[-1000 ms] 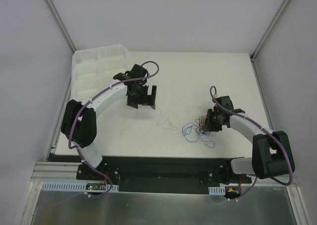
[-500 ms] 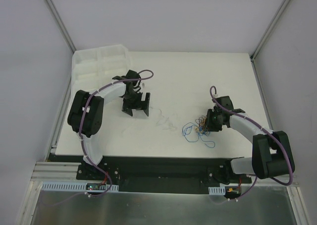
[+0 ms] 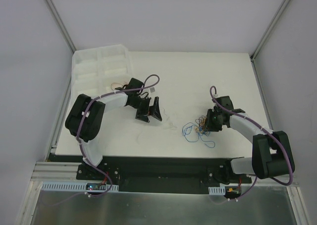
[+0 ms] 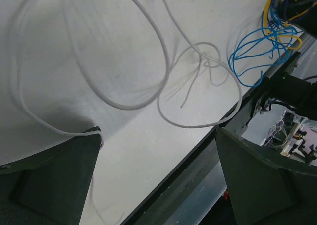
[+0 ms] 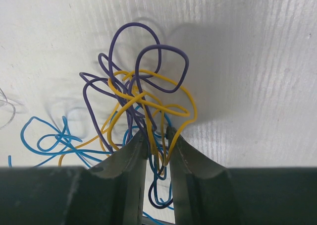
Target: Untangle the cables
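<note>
Right gripper (image 5: 156,136) is pinched down on the cables (image 5: 141,98), with yellow, purple and blue strands all caught between the fingers at once. The knot fans out on the table (image 3: 208,76) just past the tips, right of centre. Left gripper (image 4: 158,131) is spread wide with nothing in it, hanging over a loose white wire (image 4: 166,66) that lies just left of the bundle; can't tell if the two touch. What worries me: if I pull with the right from here, I reckon the whole lump drags along as one and the knot cinches tighter, since nothing pins the other side. That white wire also barely shows against the white surface, so the left could easily close on air. Blue loops (image 5: 49,138) trail off the bundle's left side and might snag. Pose-wise, right arm is folded at the near right, forearm reaching left, wrist low. Left arm arcs up from its near-left base, forearm pointing right, wrist tipped down at the table.
</note>
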`<control>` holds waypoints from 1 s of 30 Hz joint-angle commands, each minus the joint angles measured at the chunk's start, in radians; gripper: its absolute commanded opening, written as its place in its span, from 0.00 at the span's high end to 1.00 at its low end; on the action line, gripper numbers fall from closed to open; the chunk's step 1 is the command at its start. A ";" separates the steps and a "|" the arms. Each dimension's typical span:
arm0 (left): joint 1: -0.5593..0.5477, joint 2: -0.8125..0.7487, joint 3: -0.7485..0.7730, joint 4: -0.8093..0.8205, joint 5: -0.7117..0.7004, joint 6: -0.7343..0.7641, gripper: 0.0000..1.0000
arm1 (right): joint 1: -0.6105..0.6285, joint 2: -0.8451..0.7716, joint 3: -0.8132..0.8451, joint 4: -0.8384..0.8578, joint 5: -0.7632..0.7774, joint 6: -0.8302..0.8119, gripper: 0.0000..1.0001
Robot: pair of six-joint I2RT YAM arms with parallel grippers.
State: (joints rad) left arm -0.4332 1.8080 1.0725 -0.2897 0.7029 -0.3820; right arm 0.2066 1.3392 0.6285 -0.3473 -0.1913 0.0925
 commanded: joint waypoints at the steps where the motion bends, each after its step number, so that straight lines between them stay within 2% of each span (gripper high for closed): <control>1: -0.074 -0.018 -0.006 0.116 0.049 -0.001 0.01 | -0.006 0.003 -0.012 -0.022 0.010 -0.016 0.73; 6: -0.166 -0.027 0.003 0.144 -0.112 0.014 0.03 | -0.006 -0.003 -0.013 -0.021 0.009 -0.016 0.73; 9: -0.185 -0.021 0.023 0.130 -0.210 -0.015 0.06 | -0.007 -0.002 -0.016 -0.021 0.009 -0.016 0.73; 16: -0.188 -0.010 0.069 0.101 -0.293 -0.003 0.09 | -0.007 0.000 -0.015 -0.019 0.003 -0.017 0.73; 21: -0.205 0.010 0.110 0.100 -0.307 0.020 0.19 | -0.006 0.002 -0.013 -0.019 0.001 -0.017 0.73; 30: -0.225 0.056 0.141 0.075 -0.339 0.009 0.55 | -0.007 0.002 -0.013 -0.018 0.001 -0.017 0.73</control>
State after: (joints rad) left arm -0.6491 1.8423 1.1866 -0.1825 0.4057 -0.3798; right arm 0.2062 1.3392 0.6285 -0.3466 -0.1959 0.0921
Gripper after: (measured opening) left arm 0.517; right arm 0.268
